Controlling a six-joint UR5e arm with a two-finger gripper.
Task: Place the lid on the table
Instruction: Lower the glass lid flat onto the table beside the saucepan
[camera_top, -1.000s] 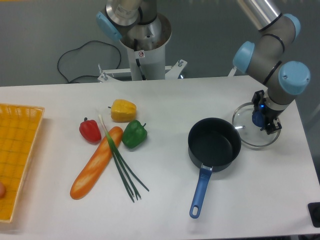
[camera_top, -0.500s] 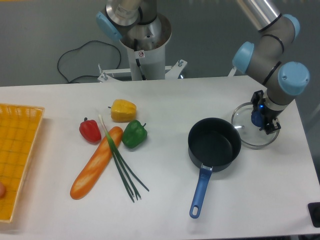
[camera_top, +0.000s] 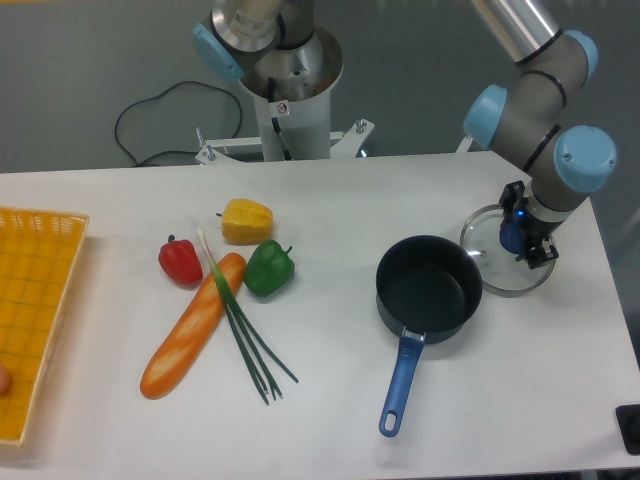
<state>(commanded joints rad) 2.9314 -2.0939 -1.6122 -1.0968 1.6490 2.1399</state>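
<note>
The clear glass lid (camera_top: 492, 258) with a thin metal rim sits at the right of the white table (camera_top: 330, 420), just right of the dark saucepan (camera_top: 428, 288). Its blue knob is between the fingers of my gripper (camera_top: 517, 238), which is shut on it. The lid looks low, at or just above the tabletop; I cannot tell whether it touches. The saucepan stands open with its blue handle (camera_top: 398, 385) pointing toward the front edge.
A yellow pepper (camera_top: 246, 221), red pepper (camera_top: 180, 261), green pepper (camera_top: 269, 267), bread loaf (camera_top: 192, 327) and green onions (camera_top: 245, 335) lie at centre left. A yellow mesh basket (camera_top: 30, 320) sits at the left edge. The table's right edge is close to the lid.
The gripper and the lid have shifted very slightly left and down. Nothing else has moved.
</note>
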